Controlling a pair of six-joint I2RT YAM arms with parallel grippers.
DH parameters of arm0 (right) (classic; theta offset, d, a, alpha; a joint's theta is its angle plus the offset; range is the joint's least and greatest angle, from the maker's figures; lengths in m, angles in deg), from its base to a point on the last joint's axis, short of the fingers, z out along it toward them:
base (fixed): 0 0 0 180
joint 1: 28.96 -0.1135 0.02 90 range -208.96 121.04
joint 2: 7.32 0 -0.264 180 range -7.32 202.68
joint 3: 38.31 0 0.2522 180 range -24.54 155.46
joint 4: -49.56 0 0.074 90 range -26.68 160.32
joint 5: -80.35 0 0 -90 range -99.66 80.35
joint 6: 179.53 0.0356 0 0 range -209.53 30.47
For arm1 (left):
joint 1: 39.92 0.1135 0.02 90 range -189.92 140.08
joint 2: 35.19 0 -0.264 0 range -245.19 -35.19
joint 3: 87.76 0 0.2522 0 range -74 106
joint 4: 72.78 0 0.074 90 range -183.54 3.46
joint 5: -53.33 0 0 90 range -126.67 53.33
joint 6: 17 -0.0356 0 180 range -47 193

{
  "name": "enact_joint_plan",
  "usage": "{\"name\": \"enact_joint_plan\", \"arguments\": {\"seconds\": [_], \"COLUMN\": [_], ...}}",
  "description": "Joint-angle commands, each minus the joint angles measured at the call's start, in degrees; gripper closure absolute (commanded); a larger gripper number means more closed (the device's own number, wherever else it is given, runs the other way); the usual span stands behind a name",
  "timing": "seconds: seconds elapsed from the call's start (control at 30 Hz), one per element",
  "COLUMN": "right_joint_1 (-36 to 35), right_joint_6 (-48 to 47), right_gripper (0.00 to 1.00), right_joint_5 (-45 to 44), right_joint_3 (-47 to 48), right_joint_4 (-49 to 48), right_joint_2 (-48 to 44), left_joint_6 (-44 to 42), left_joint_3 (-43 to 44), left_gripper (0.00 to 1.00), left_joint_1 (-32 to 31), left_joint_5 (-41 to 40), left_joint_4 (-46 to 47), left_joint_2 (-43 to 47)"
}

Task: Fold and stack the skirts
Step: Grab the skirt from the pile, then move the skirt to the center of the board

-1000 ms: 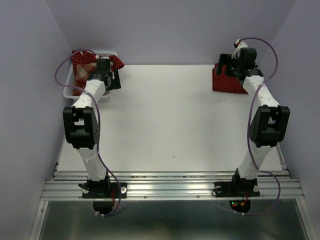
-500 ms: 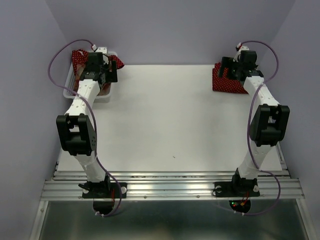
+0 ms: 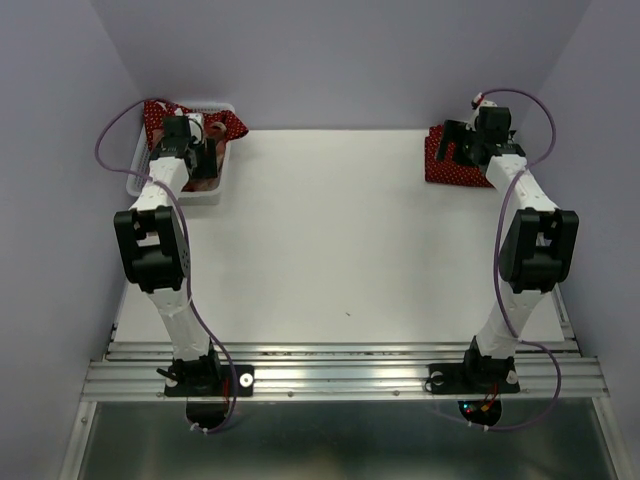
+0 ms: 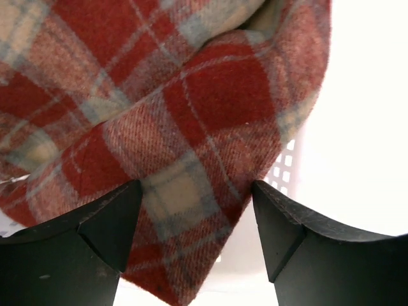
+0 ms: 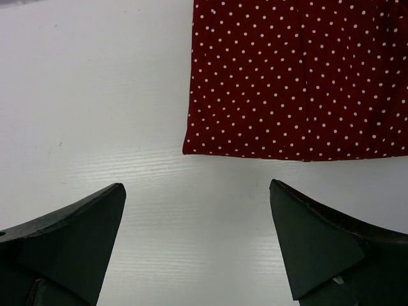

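Note:
The red-and-tan plaid skirt (image 4: 191,95) lies crumpled in the white mesh basket (image 3: 170,197) at the far left. My left gripper (image 4: 194,188) reaches down into the basket. It is open, and a hanging corner of the plaid cloth sits between its fingers, close to both. A dark red polka-dot skirt (image 3: 155,114) drapes over the basket's back rim. Another polka-dot skirt (image 5: 299,76) lies folded flat at the far right. My right gripper (image 5: 197,185) hovers open over bare table just off its near edge, holding nothing.
The basket wall (image 4: 285,169) stands close to my left gripper's right finger. Lilac walls close in the table at the back and on both sides. The white tabletop (image 3: 340,230) stretches between the two arms.
My left arm has swung left and further into the basket, down onto the plaid skirt, and its jaws have narrowed a little. The right gripper has drawn back slightly from the folded skirt.

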Motion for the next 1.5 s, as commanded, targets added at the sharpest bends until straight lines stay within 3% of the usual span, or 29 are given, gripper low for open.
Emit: {"name": "enact_joint_plan", "arguments": {"seconds": [0.0,0.03,0.1,0.2,0.33,0.53,0.6,0.67,0.77,0.87,0.9,1.03,1.17,1.33,1.47], "right_joint_1": [-0.06,-0.06,-0.06,-0.06,-0.06,-0.06,-0.06,-0.06,-0.06,-0.06,-0.06,-0.06,-0.06,-0.06,-0.06], "right_joint_6": [1.76,2.11,2.2,2.29,3.6,10.19,12.64,14.84,14.94,15.38,16.08,17.93,18.19,18.89,18.99], "right_gripper": [0.0,0.0,0.0,0.0,0.0,0.0,0.0,0.0,0.0,0.0,0.0,0.0,0.0,0.0,0.0], "right_joint_5": [-0.43,-0.25,-0.07,-0.25,1.23,12.31,15.55,17.41,22.68,26.2,26.73,27.79,25.51,22.61,22.08], "right_joint_3": [0.1,0.01,-0.34,-0.52,-2.36,-16.5,-22.28,-26.95,-28.55,-29.52,-29.87,-32.59,-35.67,-35.94,-36.2], "right_joint_4": [-0.78,-0.78,-0.87,-0.7,-0.35,-2.98,-4.03,-6.05,-6.23,-6.32,-6.93,-7.38,-5.97,-3.25,-0.79], "right_joint_2": [-2.2,-2.2,-2.28,-2.98,-6.13,-18.25,-21.52,-26.35,-30.22,-34.44,-36.37,-41.3,-46.75,-49.66,-49.83], "left_joint_6": [-0.89,-0.71,-0.09,4.2,10.35,21.25,25.28,28.45,33.9,42.16,43.49,41.49,43.49,49.55,48.69], "left_joint_3": [1.08,1.08,2.22,7.29,15.66,16.99,19.35,23.2,25.6,24.82,23.77,19.03,4.62,-1.9,-6.98], "left_gripper": [0.23,0.33,1.0,1.0,1.0,1.0,1.0,1.0,1.0,1.0,1.0,1.0,1.0,1.0,1.0], "left_joint_1": [0.37,0.54,0.72,1.6,5.37,7.67,7.75,7.67,7.14,4.34,3.11,-4.88,-12.02,-16.67,-19.76], "left_joint_5": [3.88,4.49,3.54,0.37,3.51,20.04,22.68,30.22,43.99,50.09,50.9,48.1,41.68,39.3,38.17], "left_joint_4": [1.64,1.73,0.51,-2.64,-3.81,7.61,10.24,12.09,16.92,27.46,31.84,33.37,38.62,40.84,40.85], "left_joint_2": [3.02,2.49,1.26,-1.29,0.63,13.11,15.93,17.51,19.88,24.61,26.03,34.99,46.06,46.97,43.89]}}
